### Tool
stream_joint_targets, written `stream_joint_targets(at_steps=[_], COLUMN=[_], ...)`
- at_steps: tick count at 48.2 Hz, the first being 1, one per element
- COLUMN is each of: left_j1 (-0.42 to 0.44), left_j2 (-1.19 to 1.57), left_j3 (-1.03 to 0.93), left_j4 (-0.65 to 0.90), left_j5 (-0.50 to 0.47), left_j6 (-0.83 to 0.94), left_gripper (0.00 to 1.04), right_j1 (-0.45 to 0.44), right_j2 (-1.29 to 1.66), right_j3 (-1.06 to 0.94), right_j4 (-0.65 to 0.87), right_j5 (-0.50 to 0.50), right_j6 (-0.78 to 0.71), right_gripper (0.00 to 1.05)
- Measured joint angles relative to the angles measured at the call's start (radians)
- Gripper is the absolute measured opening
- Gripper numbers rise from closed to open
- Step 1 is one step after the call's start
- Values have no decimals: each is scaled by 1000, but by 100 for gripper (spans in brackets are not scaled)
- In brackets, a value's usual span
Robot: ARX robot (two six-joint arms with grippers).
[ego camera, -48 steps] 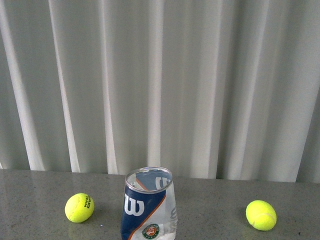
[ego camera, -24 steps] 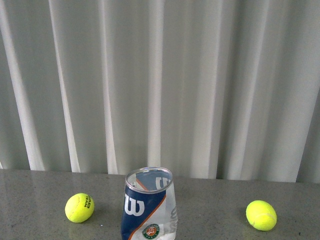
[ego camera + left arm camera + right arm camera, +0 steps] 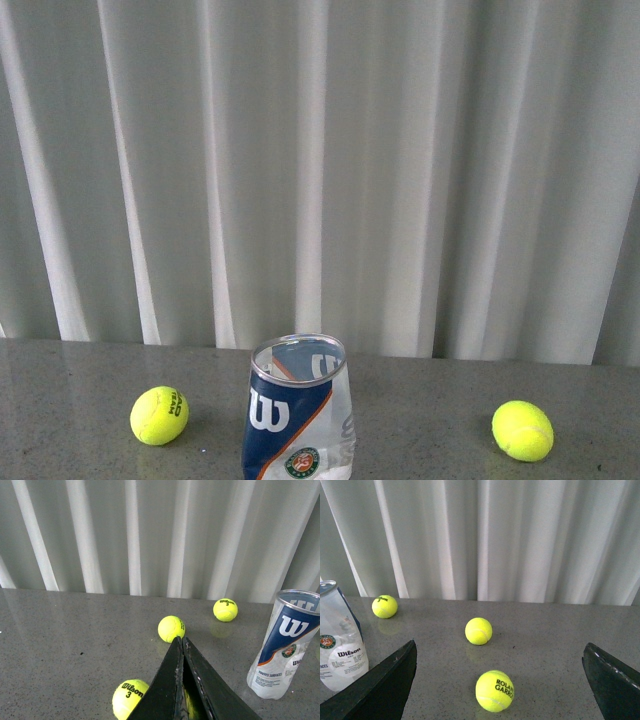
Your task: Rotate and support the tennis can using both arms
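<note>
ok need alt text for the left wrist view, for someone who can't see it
A tennis can stands upright on a grey table before a white curtain, apart from the shut left gripper in the foreground. Four yellow-green tennis balls lie on the table, none touching the can.

We see the tennis can (image 3: 297, 415) standing upright on the grey table (image 3: 420, 410), open mouth up, silver rim on top. Clear plastic tube, navy-white-orange label with a white "W" and a round Roland-Garros badge lower down. It looks empty.

Left gripper (image 3: 182, 642): fingers pressed together, tips meeting in a point. The can (image 3: 282, 645) stands off to one side of that tip, well apart, nothing touching it.

Right gripper (image 3: 500, 680): fingers (image 3: 380, 687) spread wide. The can (image 3: 340, 642) sits outside the gap, just beyond one finger, clear of it. Its white "Wilson" text panel faces this camera.
</note>
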Motion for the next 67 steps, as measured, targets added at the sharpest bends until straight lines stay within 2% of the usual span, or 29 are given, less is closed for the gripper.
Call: stream_joint_targets(at_steps=[6,11,25,37,41,47,52,67], left_j1=[0,0,0,0,0,0,0,0], left_j2=[-37,-152,-196,-196,-196,-196,-196,-196], left_j3=[0,0,0,0,0,0,0,0], left_j4=[-37,-187,-203,-203,-203,-203,-203,-203], left_j5=[0,0,0,0,0,0,0,0], left_j6=[0,1,1,2,2,2,2,2], left_gripper=[4,4,4,43,57,84,100,98], right_j1=[0,0,0,0,0,0,0,0], right_j2=[0,0,0,0,0,0,0,0], right_j3=[0,0,0,0,0,0,0,0], right_j4=[0,0,0,0,0,0,0,0], right_j5=[0,0,0,0,0,0,0,0], right_j6=[0,0,0,0,0,0,0,0], right_gripper=[98,98,98,98,98,98,98,98])
